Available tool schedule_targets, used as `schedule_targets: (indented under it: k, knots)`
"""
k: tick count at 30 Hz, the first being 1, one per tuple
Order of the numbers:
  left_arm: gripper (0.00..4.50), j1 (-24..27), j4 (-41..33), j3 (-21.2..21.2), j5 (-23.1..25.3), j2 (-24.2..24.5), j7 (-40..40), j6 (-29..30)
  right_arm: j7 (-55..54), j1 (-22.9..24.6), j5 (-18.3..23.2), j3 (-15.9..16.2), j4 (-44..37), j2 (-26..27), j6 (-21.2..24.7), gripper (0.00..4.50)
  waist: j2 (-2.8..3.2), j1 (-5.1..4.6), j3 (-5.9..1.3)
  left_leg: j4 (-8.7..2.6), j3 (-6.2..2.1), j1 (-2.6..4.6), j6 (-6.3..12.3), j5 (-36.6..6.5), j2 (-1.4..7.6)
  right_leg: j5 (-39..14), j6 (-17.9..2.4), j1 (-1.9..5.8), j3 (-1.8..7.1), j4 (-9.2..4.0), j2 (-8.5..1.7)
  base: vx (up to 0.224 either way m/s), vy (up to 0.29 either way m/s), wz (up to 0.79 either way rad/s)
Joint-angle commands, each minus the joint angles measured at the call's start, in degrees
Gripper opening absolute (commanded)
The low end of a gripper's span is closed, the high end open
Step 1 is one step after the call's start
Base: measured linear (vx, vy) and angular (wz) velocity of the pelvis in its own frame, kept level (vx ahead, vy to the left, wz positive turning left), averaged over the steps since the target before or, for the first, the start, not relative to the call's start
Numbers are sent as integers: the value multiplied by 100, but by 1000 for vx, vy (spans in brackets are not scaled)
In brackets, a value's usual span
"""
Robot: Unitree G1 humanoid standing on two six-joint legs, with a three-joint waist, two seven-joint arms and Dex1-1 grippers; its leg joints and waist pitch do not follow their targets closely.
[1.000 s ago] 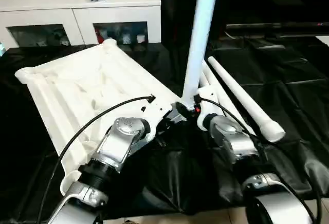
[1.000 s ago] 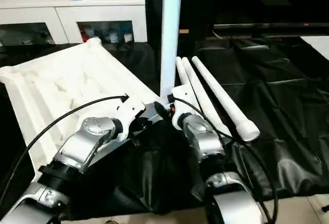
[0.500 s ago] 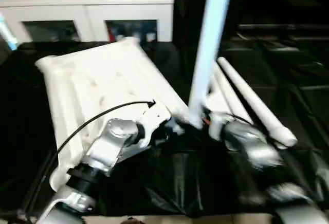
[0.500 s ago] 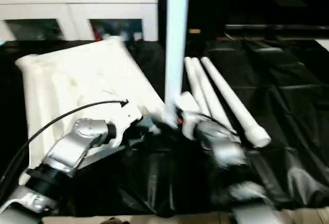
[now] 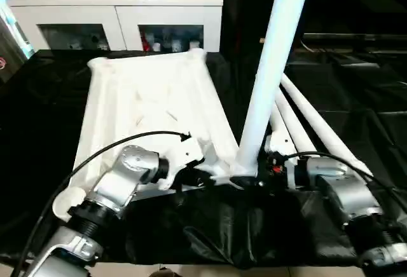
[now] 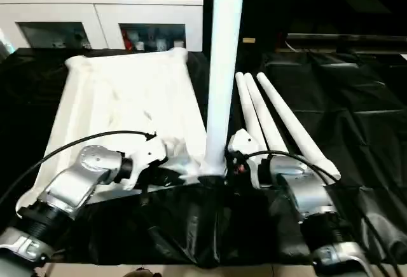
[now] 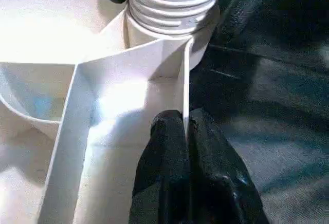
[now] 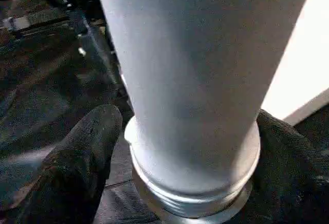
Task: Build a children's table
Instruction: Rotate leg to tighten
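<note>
your right pincer (image 8: 180, 147) clasps the upright white tapered plastic leg (image 5: 270, 80) low, straight over the white tabletop's corner socket (image 7: 172, 16), whose rim (image 7: 186, 80) your left pincer (image 7: 186, 131) pinches just beside.

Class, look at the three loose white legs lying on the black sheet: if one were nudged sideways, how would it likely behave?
The loose legs are round, so one would probably roll. They taper, so it would likely curve rather than roll straight. The wrinkled black sheet may slow it, and they look stiff, lying straight without sagging.
</note>
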Motion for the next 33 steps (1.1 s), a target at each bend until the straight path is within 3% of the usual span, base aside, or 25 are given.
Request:
schedule_targets:
  k: [1, 8, 12, 14, 16, 17, 21, 22, 24, 25, 28, 29, 31, 33]
  knots:
    - [0, -121, -53, -108, -108, -36, -93, -93, 292, 102, 70, 301, -198, 67, 115, 355, -58, -18, -375, -403, -168, 147, 255, -1462, 422, -1512, -1125, 193, 349, -441, -519, 0, 0, 0]
    - [0, -57, -113, -110, -144, -17, -225, -88, 350, 166, 85, 350, -320, 86, 269, 293, -66, 17, -377, -406, -165, 154, 219, -1448, 429, -1433, -1158, 188, 353, -424, -529, 0, 0, 0]
    - [0, -59, -143, 12, -192, -208, 76, -6, -160, 127, 41, 235, -101, 412, 293, 285, -73, 7, -368, -412, -167, 158, 168, -1510, 426, -1598, -1107, 183, 361, -441, -540, 0, 0, 0]
    - [0, -94, -111, 96, -159, -365, 395, 68, -724, 38, -124, 158, 175, 647, 232, 284, -80, -33, -352, -424, -180, 138, 97, -1592, 411, -1774, -1087, 190, 350, -456, -550, 0, 0, 0]
    - [0, -157, -43, 226, -99, -595, 878, 212, -1581, -128, -357, 39, 630, 967, 72, 283, -64, -70, -341, -436, -198, 165, -18, -1745, 407, -2068, -1018, 178, 344, -487, -564, 0, 0, 0]
    - [0, -190, -7, 290, -79, -696, 1088, 290, -1971, -212, -446, -23, 842, 1110, 13, 281, -76, -159, -328, -460, -216, 138, -101, -1836, 398, -2158, -1001, 194, 329, -492, -551, 0, 0, 0]
    - [0, -291, 45, 401, 166, -1052, 1951, 502, -3531, -700, -483, -417, 1801, 1771, 45, 279, -66, -326, -304, -449, -247, 174, -174, -2182, 355, -2691, -867, 169, 314, -572, -565, 0, 0, 0]
    - [0, -298, 48, 392, 210, -1070, 2025, 511, -3644, -744, -471, -449, 1867, 1831, 65, 279, -61, -341, -307, -452, -250, 160, -170, -2173, 353, -2716, -834, 179, 312, -574, -557, 0, 0, 0]
    - [0, -311, 27, 501, 256, -1249, 2441, 726, -4212, -965, -399, -657, 2170, 2107, 104, 278, -50, -366, -305, -451, -246, 205, -181, -2313, 360, -2718, -798, 129, 319, -594, -536, 0, 0, 0]
    - [0, -285, -39, 505, 266, -1304, 2539, 774, -4426, -1069, -400, -737, 2308, 2216, 77, 278, -81, -375, -310, -458, -245, 192, -169, -2280, 355, -2643, -822, 140, 322, -590, -539, 0, 0, 0]
    - [0, -210, -186, 482, 269, -1365, 2586, 798, -4565, -1181, -468, -735, 2465, 2313, -69, 278, -68, -402, -316, -465, -246, 172, -158, -2240, 363, -2454, -871, 142, 324, -562, -535, 0, 0, 0]
    - [0, -155, -280, 450, 270, -1377, 2535, 742, -4531, -1213, -496, -730, 2529, 2348, -134, 333, -82, -402, -325, -457, -226, 179, -122, -2187, 363, -2327, -889, 137, 336, -561, -536, 0, 0, 0]
    - [0, -124, -326, 420, 261, -1365, 2471, 719, -4463, -1223, -457, -758, 2547, 2366, -147, 347, -74, -399, -334, -458, -221, 145, -59, -2029, 364, -2094, -937, 167, 346, -528, -536, 0, 0, 0]
    - [0, -47, -408, 369, 225, -1323, 2340, 685, -4370, -1290, -458, -772, 2687, 2361, -266, 369, -60, -387, -346, -444, -198, 162, -1, -1894, 368, -1837, -1053, 158, 354, -503, -532, 0, 0, 0]
